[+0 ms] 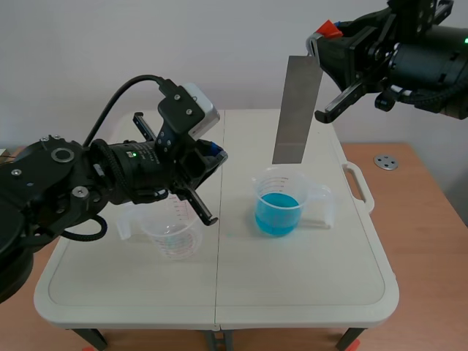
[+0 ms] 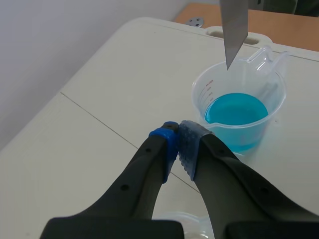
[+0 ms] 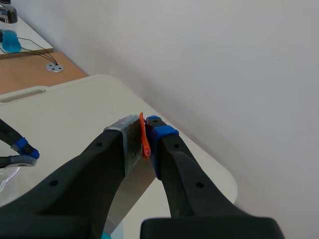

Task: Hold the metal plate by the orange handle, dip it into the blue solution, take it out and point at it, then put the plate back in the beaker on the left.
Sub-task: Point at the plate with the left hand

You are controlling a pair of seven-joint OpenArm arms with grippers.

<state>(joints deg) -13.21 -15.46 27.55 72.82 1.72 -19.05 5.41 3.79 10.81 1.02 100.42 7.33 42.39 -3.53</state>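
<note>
Behind and to the right of the empty beaker [image 1: 172, 235] at the desk's [image 1: 292, 281] left, the left gripper [image 2: 178, 142] is hovering with fingers [image 2: 149, 169] pressed together, while the metal plate [image 1: 296, 110] is hanging just over the blue solution [image 1: 276, 210], its orange handle [image 3: 144, 135] clamped in the right gripper [image 3: 142, 142].

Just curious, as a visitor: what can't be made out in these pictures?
The left beaker: in the scene view the left arm covers much of it; the left wrist view's edge cuts it off.
The orange handle: mostly hidden between the right gripper's fingers.
Scale marks on the blue solution's beaker: too small to read.
</note>
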